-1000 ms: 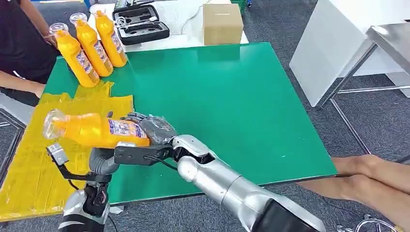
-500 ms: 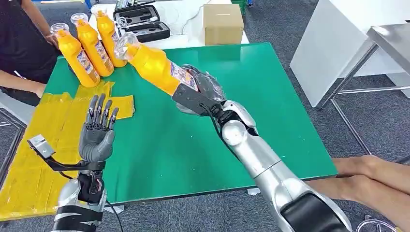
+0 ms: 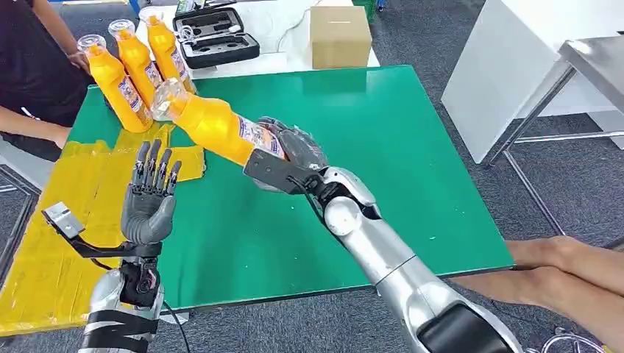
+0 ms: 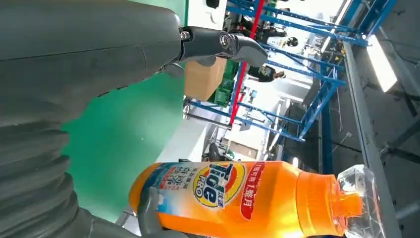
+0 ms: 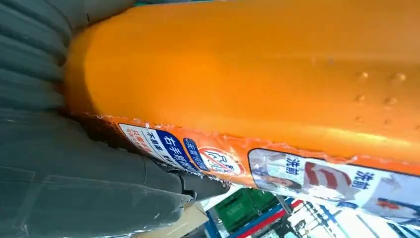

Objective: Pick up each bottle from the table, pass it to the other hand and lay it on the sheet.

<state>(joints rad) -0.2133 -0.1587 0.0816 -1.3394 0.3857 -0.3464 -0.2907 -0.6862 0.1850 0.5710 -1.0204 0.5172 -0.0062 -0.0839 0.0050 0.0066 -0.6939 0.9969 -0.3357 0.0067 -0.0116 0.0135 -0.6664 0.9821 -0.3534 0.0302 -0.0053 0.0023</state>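
- Tilting above the green table [image 3: 383, 184], one orange bottle [image 3: 213, 126] with a clear cap is pointing toward the far left corner; the right hand [image 3: 291, 151] is gripping its labelled base.
- Three more bottles [image 3: 118, 82] are standing at that corner, near the yellow sheet [image 3: 44, 243].
- The left hand [image 3: 149, 198] is holding nothing, fingers spread upward, over the sheet's edge.
- Open green is lying to the right.

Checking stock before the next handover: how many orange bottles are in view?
4. One bottle is held in the right hand above the table. Three stand at its far left corner. None seems hidden.
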